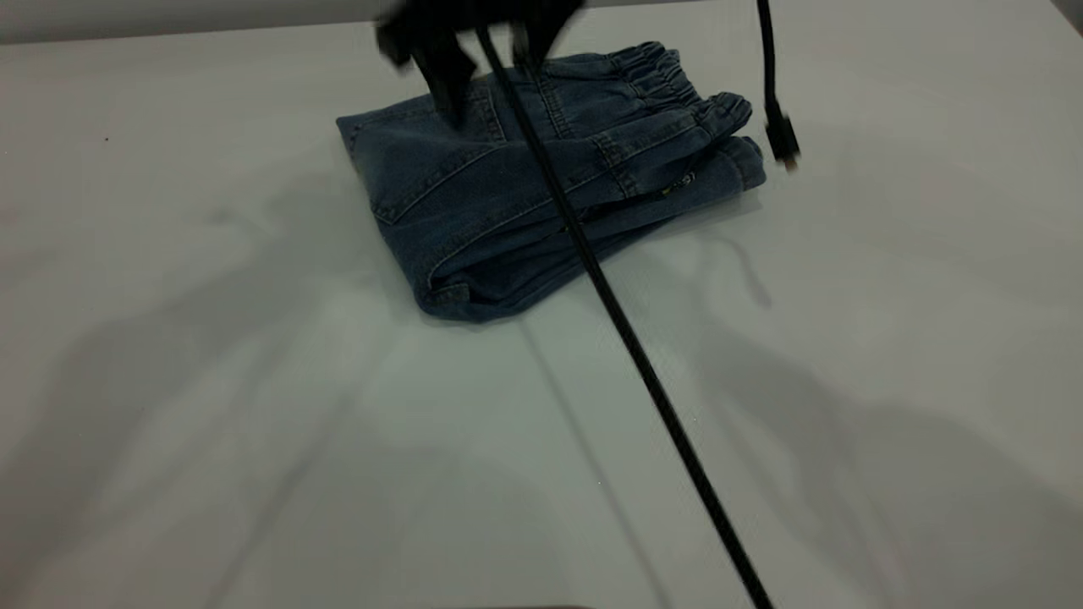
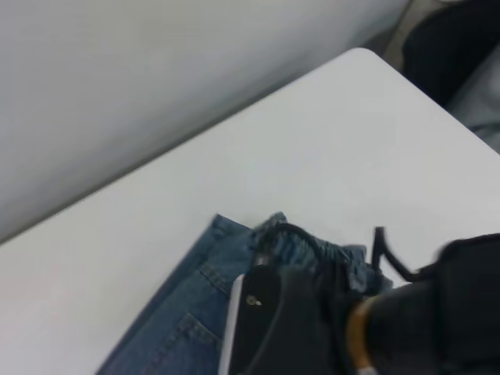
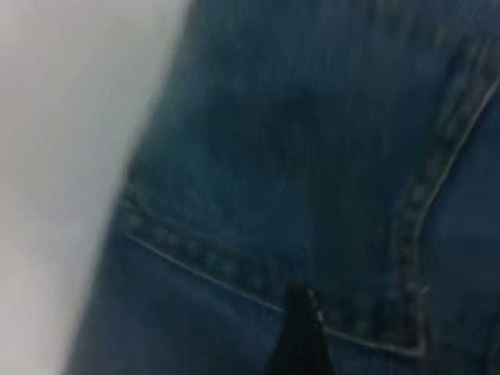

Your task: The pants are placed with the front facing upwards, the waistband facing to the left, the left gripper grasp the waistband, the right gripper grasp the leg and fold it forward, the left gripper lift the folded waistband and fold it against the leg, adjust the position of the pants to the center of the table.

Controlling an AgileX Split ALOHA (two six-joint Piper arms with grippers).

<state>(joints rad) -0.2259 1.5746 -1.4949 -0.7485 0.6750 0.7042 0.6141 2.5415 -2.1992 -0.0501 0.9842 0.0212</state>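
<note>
The pants (image 1: 525, 186) lie folded in a compact denim bundle near the far edge of the table (image 1: 254, 423). Their waistband (image 1: 668, 76) is at the right end and a back pocket (image 1: 431, 169) faces up. The leg hem (image 1: 744, 165) pokes out beneath the waistband. A blurred black gripper mass (image 1: 474, 42) hangs over the bundle's far side, one wedge reaching down toward the pocket; it is my right gripper. In the right wrist view, my right gripper (image 3: 301, 344) moves above the denim by the pocket's stitched corner (image 3: 414, 344). In the left wrist view, a dark gripper body (image 2: 391, 312) hides part of the waistband (image 2: 312, 246).
A black cable (image 1: 634, 355) runs diagonally from the gripper mass across the pants to the near edge. A second cable with a plug (image 1: 783, 139) dangles just right of the waistband. The table's corner (image 2: 359, 55) lies beyond the pants, with a pale wall (image 2: 156, 78) alongside.
</note>
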